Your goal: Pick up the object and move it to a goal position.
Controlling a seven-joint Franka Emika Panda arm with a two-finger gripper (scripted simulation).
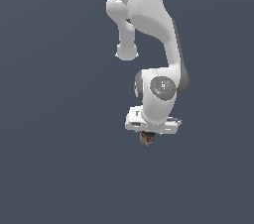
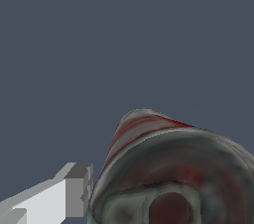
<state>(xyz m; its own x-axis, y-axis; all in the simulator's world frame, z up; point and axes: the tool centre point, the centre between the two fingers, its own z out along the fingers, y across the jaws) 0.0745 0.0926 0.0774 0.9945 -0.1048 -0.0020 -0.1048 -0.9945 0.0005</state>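
The can (image 1: 148, 138) has a red, white and grey label and a dark top. In the exterior view it peeks out just under the white hand of my arm, mostly hidden by it. In the wrist view the can (image 2: 168, 173) fills the lower part of the picture, very close to the camera, with its dark top end facing it. One finger (image 2: 74, 196) of my gripper (image 1: 148, 138) shows right beside the can; the other finger is out of view. The gripper appears shut on the can, which hangs with nothing visible under it.
The white arm (image 1: 149, 25) comes down from the top of the exterior view. All around is a plain dark blue-grey ground (image 1: 54, 119) with no other objects and no goal marker in sight.
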